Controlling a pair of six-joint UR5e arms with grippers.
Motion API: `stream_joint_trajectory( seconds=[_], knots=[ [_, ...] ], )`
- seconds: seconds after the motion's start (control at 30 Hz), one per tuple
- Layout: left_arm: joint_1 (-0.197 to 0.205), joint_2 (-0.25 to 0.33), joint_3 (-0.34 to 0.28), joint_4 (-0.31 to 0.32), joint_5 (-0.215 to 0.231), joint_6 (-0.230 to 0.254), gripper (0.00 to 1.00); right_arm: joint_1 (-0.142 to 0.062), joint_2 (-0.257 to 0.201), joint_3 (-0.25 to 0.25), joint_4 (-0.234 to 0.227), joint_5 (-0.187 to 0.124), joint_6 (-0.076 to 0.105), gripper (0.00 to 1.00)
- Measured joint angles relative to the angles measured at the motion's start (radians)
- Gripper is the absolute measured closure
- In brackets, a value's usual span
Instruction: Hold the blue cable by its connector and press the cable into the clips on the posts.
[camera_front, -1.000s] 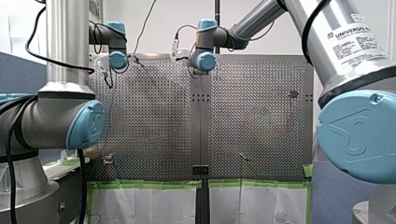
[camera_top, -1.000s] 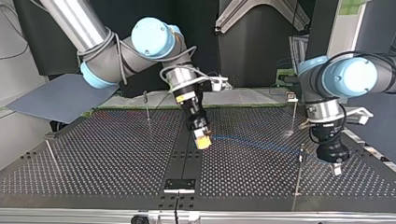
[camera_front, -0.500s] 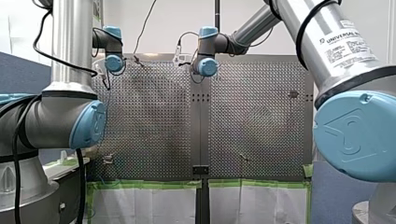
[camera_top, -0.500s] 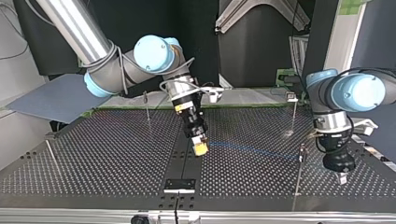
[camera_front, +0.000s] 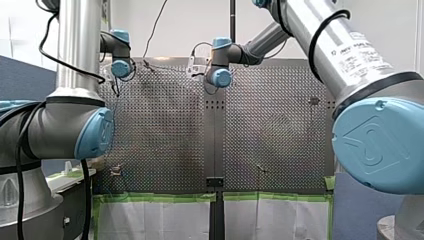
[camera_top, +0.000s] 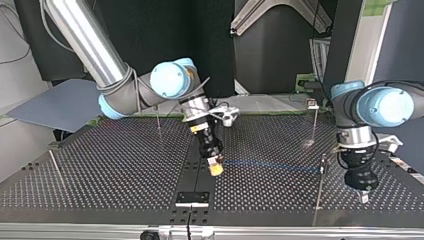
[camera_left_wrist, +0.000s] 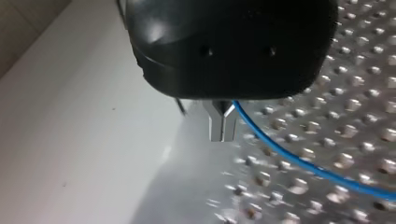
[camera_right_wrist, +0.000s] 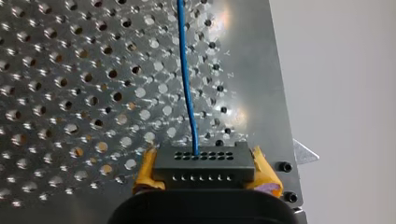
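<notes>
Lowered both grippers toward the top view's near edge over the last 1 s: right gripper (camera_top: 216, 168) now close above the tabletop (camera_top: 110, 170) at its middle strip, left gripper (camera_top: 363, 194) down beside the near post (camera_top: 319, 187) at that view's right. Clamps the black connector (camera_right_wrist: 203, 166) between the right gripper's yellow pads. Pinches the blue cable (camera_left_wrist: 299, 161), as far as can be judged, with the left gripper's metal fingers pressed together. Keeps the cable stretched almost level between the 2, low over the tabletop, passing the near post's upper end. Probably lining it up for that post's clip; cannot tell whether seated. Leaves the back post (camera_top: 314, 125) and the second back post (camera_top: 158, 117) well apart from the cable.
</notes>
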Motion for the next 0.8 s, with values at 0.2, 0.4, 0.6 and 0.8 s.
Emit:
stream_joint_trajectory(
  seconds=[0.2, 0.4, 0.6, 0.8],
  knots=[
    [0.005, -0.019, 0.005, 0.004, 0.012, -0.009, 1.0, -0.02, 0.006, -0.046, 0.02, -0.01, 0.003, 1.0],
    [0.005, -0.02, 0.007, 0.005, 0.017, -0.015, 1.0, -0.027, 0.007, -0.057, 0.032, -0.019, 0.003, 1.0],
    [-0.001, -0.02, 0.006, 0.005, 0.017, 0.013, 0.71, -0.028, 0.008, -0.058, 0.043, -0.023, 0.002, 1.0],
    [0.002, -0.02, 0.005, 0.005, 0.02, 0.034, 0.0, -0.028, 0.008, -0.058, 0.053, -0.027, 0.001, 1.0]
  ],
)
